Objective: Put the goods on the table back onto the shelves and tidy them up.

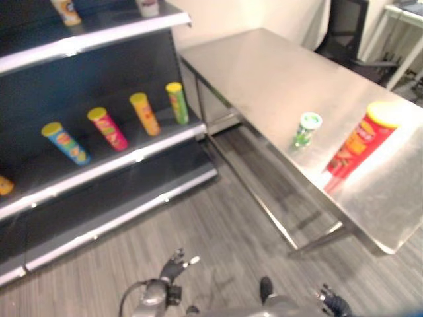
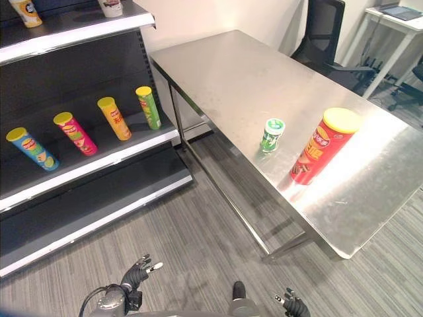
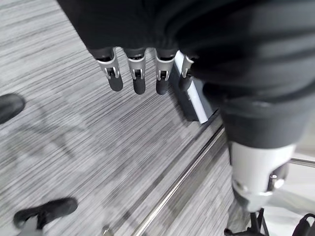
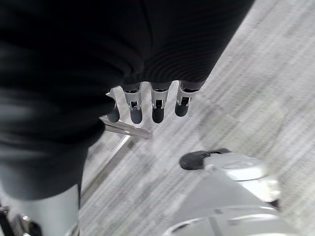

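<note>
- Dark shelving unit (image 2: 99,191) along the left, silver-edged boards; on its middle shelf (image 2: 99,162) a row of five tubes, leaning in the picture: an orange one cut off at the left edge, then blue can, pink can (image 2: 75,133), orange can (image 2: 114,118), and green can (image 2: 149,107) nearest the right-hand end of the shelf, all apart from one another.
- Upper shelf (image 2: 73,30) with a yellow-orange container (image 2: 26,11) and a pale container (image 2: 110,7) near its front edge, both cut off by the top of the picture.
- Steel worktop (image 2: 225,72) to the right of the shelving, bare over its far half.
- Tall red can (image 2: 324,146) with a yellow lid standing upright near the worktop's near right corner.
- Small green-and-white cup (image 2: 271,135) just left of the red can, close to the worktop's near edge, upright, not touching the can.
- Black office chair (image 2: 324,36) beyond the worktop's far right corner, a white desk (image 2: 396,20) past it.
- Left hand (image 2: 135,273) low over the grey floor (image 2: 198,231), well short of the shelves; fingers (image 3: 136,78) hanging straight and released, nothing held.
- Right hand (image 2: 293,305) low at the bottom edge, below the worktop's near corner; fingers (image 4: 156,109) likewise straight and loose, nothing held.
</note>
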You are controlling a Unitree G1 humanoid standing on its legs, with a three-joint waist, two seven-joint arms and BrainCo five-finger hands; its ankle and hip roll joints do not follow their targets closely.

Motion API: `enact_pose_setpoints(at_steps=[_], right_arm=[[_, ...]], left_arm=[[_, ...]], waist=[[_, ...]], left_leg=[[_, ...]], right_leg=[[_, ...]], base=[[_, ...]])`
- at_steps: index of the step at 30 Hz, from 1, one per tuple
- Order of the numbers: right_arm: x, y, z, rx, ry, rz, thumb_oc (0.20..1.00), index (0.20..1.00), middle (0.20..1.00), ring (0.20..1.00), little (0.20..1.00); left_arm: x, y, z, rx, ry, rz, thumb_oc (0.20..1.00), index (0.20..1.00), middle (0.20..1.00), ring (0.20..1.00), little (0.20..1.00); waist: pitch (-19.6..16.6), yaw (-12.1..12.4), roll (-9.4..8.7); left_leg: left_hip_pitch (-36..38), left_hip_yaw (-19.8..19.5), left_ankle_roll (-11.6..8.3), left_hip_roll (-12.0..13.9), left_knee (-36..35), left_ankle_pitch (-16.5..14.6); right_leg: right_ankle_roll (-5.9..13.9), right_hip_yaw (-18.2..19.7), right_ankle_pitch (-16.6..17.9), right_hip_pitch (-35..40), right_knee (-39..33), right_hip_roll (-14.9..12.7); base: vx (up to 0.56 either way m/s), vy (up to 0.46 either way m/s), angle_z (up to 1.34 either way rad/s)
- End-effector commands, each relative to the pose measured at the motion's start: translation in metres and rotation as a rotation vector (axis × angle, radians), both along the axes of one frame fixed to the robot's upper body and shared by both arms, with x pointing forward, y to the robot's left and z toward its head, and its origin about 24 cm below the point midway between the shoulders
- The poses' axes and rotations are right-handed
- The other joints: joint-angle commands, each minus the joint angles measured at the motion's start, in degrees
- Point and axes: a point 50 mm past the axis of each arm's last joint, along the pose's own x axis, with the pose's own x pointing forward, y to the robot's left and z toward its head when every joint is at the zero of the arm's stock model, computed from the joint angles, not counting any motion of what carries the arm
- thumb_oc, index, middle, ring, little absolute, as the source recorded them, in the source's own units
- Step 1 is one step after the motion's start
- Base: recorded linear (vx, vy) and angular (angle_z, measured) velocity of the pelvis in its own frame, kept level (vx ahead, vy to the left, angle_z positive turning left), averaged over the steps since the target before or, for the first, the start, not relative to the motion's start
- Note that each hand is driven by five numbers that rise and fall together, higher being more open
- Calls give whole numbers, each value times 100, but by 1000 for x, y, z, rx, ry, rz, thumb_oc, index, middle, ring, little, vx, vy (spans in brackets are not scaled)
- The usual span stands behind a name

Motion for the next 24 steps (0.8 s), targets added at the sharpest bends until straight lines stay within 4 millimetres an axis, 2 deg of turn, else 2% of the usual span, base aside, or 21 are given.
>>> enact_pose_setpoints(at_steps=[1,4,6,8,12,13,14,15,17,19,20,22,23,24], right_arm=[[18,-15,9,-42,-61,1,1000,1000,1000,1000,1000],[15,-24,13,-69,-74,-24,1000,1000,1000,1000,1000],[3,-40,18,-117,-67,-67,1000,1000,1000,1000,1000],[-20,-67,29,-187,-50,-156,1000,1000,1000,1000,1000],[-60,-128,68,-336,-96,-396,1000,1000,1000,1000,1000],[-66,-140,82,-380,-118,-414,1000,1000,1000,1000,1000],[-64,-157,104,-439,-192,-450,1000,1000,1000,1000,1000],[-64,-165,113,-454,-215,-454,1000,1000,1000,1000,1000],[-32,-171,153,-539,-402,-382,1000,1000,1000,1000,1000],[13,-158,210,-639,-641,-221,1000,1000,1000,1000,1000],[21,-155,220,-672,-672,-210,1000,1000,1000,1000,1000],[44,-156,259,-798,-770,-140,1000,1000,1000,1000,1000],[44,-156,259,-798,-770,-140,1000,1000,1000,1000,1000],[63,-155,289,-885,-865,-116,1000,1000,1000,1000,1000]], left_arm=[[22,5,13,8,-102,37,1000,1000,1000,1000,1000],[24,12,15,26,-110,57,1000,1000,1000,1000,1000],[23,18,17,37,-115,64,1000,1000,1000,1000,1000],[18,27,16,45,-105,79,1000,1000,1000,1000,1000],[-2,38,9,63,-39,105,1000,1000,1000,1000,1000],[-8,40,6,66,-18,108,1000,1000,1000,1000,1000],[-17,44,3,71,16,124,1000,1000,1000,1000,1000],[-20,42,0,68,32,121,1000,1000,1000,1000,1000],[-31,42,-5,66,75,148,1000,1000,1000,1000,1000],[-39,42,-9,60,107,169,1000,1000,1000,1000,1000],[-38,41,-9,60,108,167,1000,1000,1000,1000,1000],[-40,41,-11,63,125,157,1000,1000,1000,1000,1000],[-40,41,-11,63,124,157,1000,1000,1000,1000,1000],[-36,38,-10,58,115,129,1000,1000,1000,1000,1000]], waist=[[-25,67,-109],[-3,2,-186],[18,-43,-258],[26,-99,-339],[-3,-208,-460],[-13,-242,-491],[-60,-276,-528],[-84,-276,-550],[-110,-311,-603],[-140,-325,-641],[-154,-306,-649],[-162,-234,-663],[-177,-237,-666],[-195,-131,-668]], left_leg=[[-2,-138,-279,-26,23,66],[3,-97,-251,-64,23,39],[6,-63,-234,-89,23,9],[-15,-61,-222,-111,23,-9],[-32,-67,-225,-125,23,-24],[-14,-63,-229,-123,23,-39],[-37,-55,-230,-129,23,-35],[-45,-62,-226,-134,23,-49],[-37,-35,-225,-142,23,-52],[-28,-9,-216,-162,23,-62],[-33,-4,-210,-165,23,-68],[-3,-18,-202,-164,23,-87],[-27,-18,-200,-167,23,-74],[-25,-69,-183,-166,23,-76]], right_leg=[[383,-432,296,43,17,-322],[414,-395,342,12,17,-338],[444,-378,373,6,17,-354],[475,-397,394,-5,45,-386],[532,-449,427,1,77,-411],[552,-463,421,21,80,-415],[569,-478,445,1,82,-424],[582,-493,454,-4,83,-434],[598,-480,477,-10,84,-442],[608,-477,507,-21,78,-441],[608,-483,504,-22,71,-443],[600,-519,494,18,58,-445],[594,-517,504,-5,56,-448],[581,-578,484,46,44,-451]], base=[[27,75,-17],[10,50,-5],[11,49,-11],[13,44,-16],[32,41,-2],[42,28,1],[41,23,0],[33,21,-1],[13,15,-3],[16,22,-5],[10,11,-4],[7,2,-2],[7,-17,4],[12,-37,14]])
